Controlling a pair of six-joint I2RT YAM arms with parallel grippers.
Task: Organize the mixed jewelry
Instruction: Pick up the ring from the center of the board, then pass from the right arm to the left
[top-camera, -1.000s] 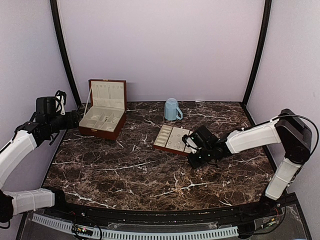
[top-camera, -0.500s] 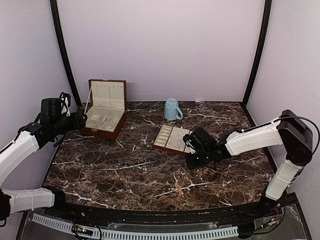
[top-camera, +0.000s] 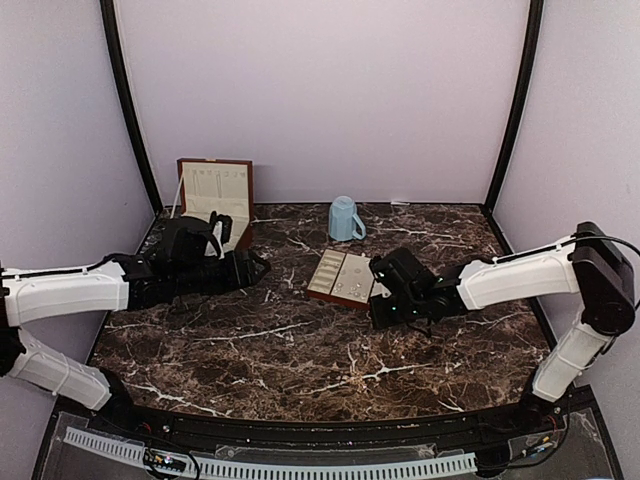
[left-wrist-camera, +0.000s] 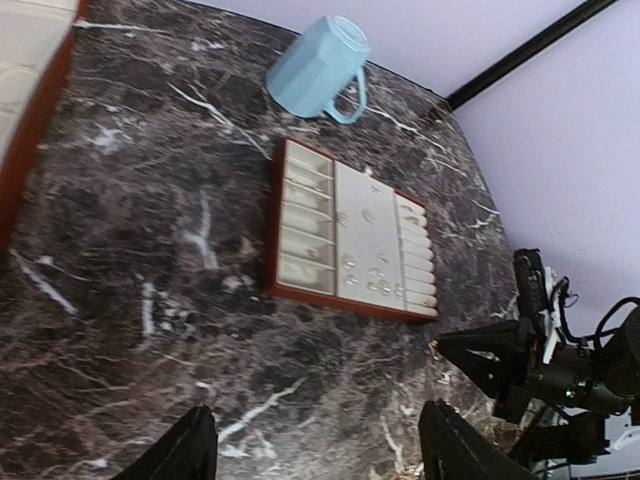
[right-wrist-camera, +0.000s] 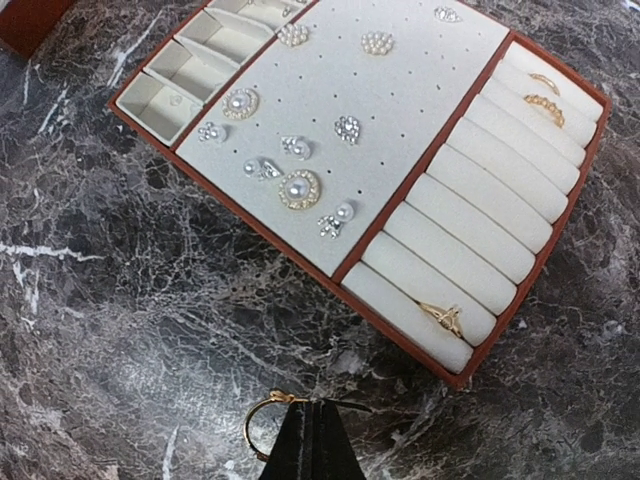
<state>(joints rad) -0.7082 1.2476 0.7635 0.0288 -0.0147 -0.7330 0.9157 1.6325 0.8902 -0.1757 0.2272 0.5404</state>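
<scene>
Beside the tray (right-wrist-camera: 330, 279), my right gripper (right-wrist-camera: 308, 412) is pinching a gold ring (right-wrist-camera: 247, 426), jaws pressed together. The tray's raised rim is separating it from the mixed jewelry (right-wrist-camera: 300, 188) lying inside. My left gripper (left-wrist-camera: 320, 455) is hanging spread, mug (left-wrist-camera: 315, 65) beyond.

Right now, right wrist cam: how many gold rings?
4 rings: two in the far slots of the tray, one in a near slot, one pinched in the right pincer. More may be hidden.

Pearl and crystal studs (right-wrist-camera: 300, 187) and gold rings (right-wrist-camera: 441, 317) lie on the tray (right-wrist-camera: 400, 95).
</scene>
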